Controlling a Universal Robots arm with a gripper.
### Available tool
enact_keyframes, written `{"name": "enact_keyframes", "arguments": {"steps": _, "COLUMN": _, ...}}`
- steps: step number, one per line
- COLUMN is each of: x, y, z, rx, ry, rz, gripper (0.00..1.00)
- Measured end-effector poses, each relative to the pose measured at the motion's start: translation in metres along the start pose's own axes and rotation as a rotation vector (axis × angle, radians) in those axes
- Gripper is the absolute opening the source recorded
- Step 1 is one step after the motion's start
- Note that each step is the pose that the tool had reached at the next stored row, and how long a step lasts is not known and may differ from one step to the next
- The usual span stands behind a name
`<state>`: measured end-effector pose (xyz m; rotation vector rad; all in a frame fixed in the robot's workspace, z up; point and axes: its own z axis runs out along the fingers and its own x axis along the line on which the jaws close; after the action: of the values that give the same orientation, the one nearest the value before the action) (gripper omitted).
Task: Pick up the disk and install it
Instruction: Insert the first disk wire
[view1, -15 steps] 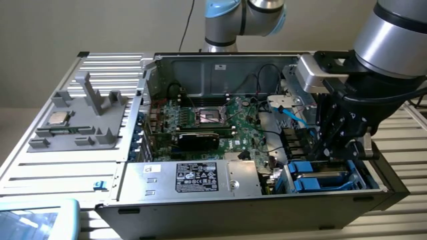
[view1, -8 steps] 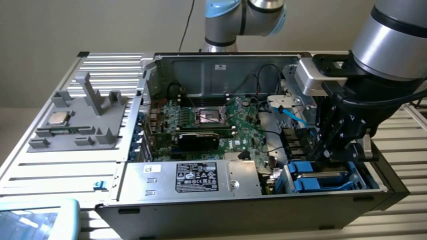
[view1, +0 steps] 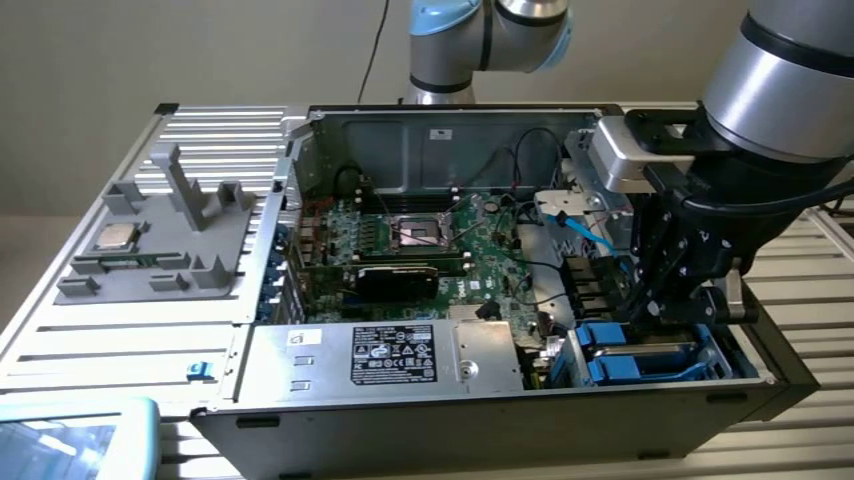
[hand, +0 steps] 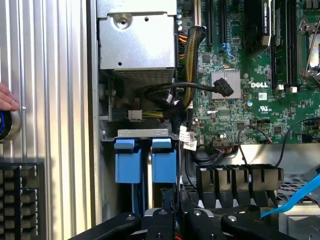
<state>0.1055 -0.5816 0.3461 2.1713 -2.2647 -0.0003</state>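
Computer case (view1: 400, 420), black steel and laid on its side with the panel off, sits on the ribbed metal table (view1: 120, 350) with its green motherboard (view1: 441, 250) exposed. At the corner of the case on the exterior view's right, the black gripper (view1: 663, 318) of the silver robot arm (view1: 787, 80) is lowered into the drive bay (view1: 741, 350). Its jaws are drawn nearly together, and from the wrist view they pinch the top edge of the disk (hand: 165, 162), the flat drive edged in bright blue plastic, which stands on edge in the bay slot nearer the motherboard. Just beside it, in the neighbouring slot, stands a second blue-framed carrier (hand: 127, 162) (the two look almost alike from above, and I cannot tell how far down either one is seated). In the exterior view the blue frames (view1: 641, 355) show just beneath the fingers. A large silver power supply box with a black label (view1: 387, 355) lies along the near wall of the case, next to the bay. A light blue flat data cable (view1: 581, 235) runs down the case beside the gripper. Off on the exterior view's left, a grey plastic fixture tray (view1: 154, 240) rests on the table with a small square silver processor chip (view1: 116, 237) on it, well apart from the case. At the edge of the wrist view a person's fingertips (hand: 7, 97) rest on the ribbed table.
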Motion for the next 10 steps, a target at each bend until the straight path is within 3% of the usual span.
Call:
{"name": "enact_keyframes", "arguments": {"steps": 8, "x": -0.0001, "y": 0.0003, "z": 0.0015, "rx": 0.0053, "ry": 0.0091, "rz": 0.000, "gripper": 0.16}}
{"name": "enact_keyframes", "arguments": {"steps": 10, "x": 0.0000, "y": 0.0003, "z": 0.0019, "rx": 0.0064, "ry": 0.0089, "rz": 0.000, "gripper": 0.16}}
